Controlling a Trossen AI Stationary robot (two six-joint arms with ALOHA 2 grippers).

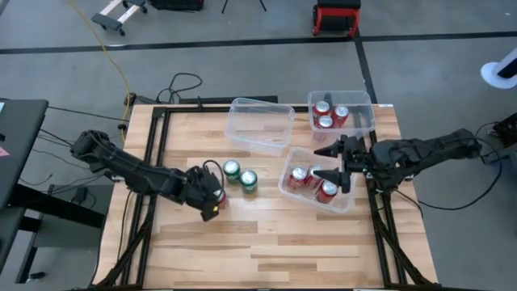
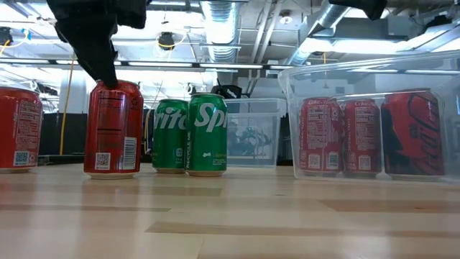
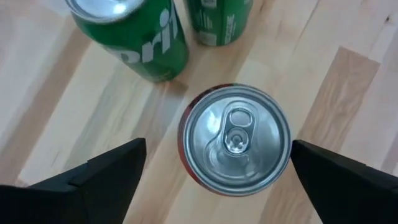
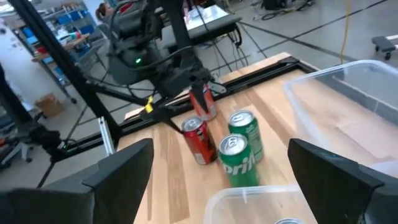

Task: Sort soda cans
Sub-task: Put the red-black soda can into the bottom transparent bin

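A red soda can (image 3: 236,140) stands upright on the wooden table, its silver top up. My left gripper (image 3: 219,144) is open just above it, one finger on each side of the can's top and a gap showing on one side only. In the high view this gripper (image 1: 212,200) is at the table's left middle. Two green soda cans (image 1: 232,170) (image 1: 248,181) stand right beside the red can. Another red soda can (image 2: 14,129) stands farther left. My right gripper (image 1: 317,162) is open and holds nothing; it hovers over a clear bin (image 1: 284,187) with red cans in it.
An empty clear bin (image 1: 260,124) stands at the far middle of the table. At the far right, a clear bin (image 1: 367,109) holds three red cans. The table's near half is bare wood (image 1: 266,242).
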